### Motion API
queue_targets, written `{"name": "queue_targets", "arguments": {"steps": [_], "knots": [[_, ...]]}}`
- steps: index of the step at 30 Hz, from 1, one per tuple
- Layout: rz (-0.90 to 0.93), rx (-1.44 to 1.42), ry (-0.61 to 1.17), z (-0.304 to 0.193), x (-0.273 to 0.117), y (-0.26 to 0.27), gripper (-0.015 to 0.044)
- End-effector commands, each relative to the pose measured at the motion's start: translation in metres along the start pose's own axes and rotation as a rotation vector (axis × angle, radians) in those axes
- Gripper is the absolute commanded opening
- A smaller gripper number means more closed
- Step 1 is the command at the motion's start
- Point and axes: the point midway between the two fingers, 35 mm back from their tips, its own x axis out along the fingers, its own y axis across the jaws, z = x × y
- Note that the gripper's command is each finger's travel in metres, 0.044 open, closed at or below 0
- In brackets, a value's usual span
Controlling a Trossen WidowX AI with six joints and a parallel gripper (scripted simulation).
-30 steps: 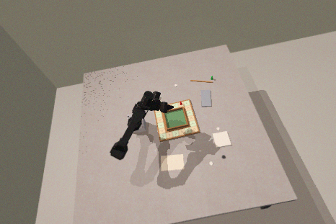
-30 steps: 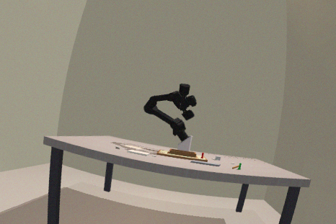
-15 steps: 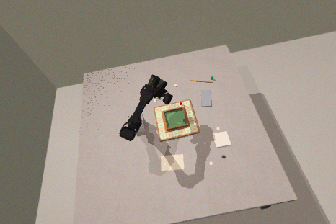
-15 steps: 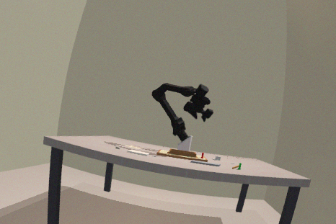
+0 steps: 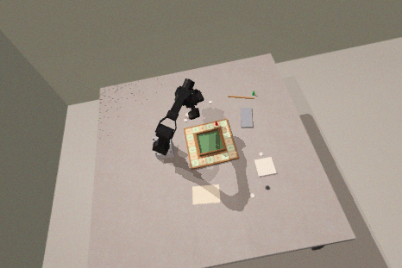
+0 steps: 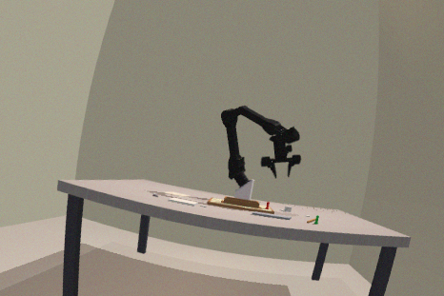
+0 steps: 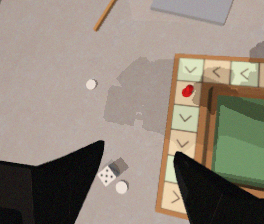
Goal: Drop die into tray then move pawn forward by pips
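The white die (image 7: 107, 175) (image 6: 288, 208) lies on the table beside the board, several dark pips on its top face. The board (image 7: 185, 118) (image 5: 192, 149) (image 6: 224, 205) has a ring of arrow squares around the green-floored tray (image 7: 248, 160) (image 5: 209, 142) (image 6: 242, 202). The red pawn (image 7: 187, 91) (image 5: 216, 123) (image 6: 268, 206) stands on the square just below the top left corner square in the wrist view; the arrows below it point down. My gripper (image 6: 282, 177) (image 7: 139, 151) is open and empty, pointing down high above the table, with the die low between its fingers in the wrist view.
A white disc (image 7: 122, 187) lies close beside the die, another (image 7: 91, 84) farther off. Beyond the board are a blue-grey slab (image 5: 247, 117) (image 7: 193, 9), an orange stick (image 5: 241, 96) (image 7: 104, 16) and a green pawn (image 5: 254, 93) (image 6: 316, 220). A white square (image 5: 265, 166) and a cream sheet (image 5: 206, 195) lie elsewhere.
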Motion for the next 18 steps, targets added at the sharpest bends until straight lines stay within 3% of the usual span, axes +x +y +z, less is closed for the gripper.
{"name": "queue_targets", "arguments": {"steps": [1, 10, 18], "knots": [[-0.128, 0.359, 0.182, -0.043, 0.046, 0.034, 0.0275], [-0.323, 0.668, 0.277, -0.099, 0.086, 0.055, 0.0275], [-0.327, 0.673, 0.277, -0.099, 0.086, 0.052, 0.0275]]}}
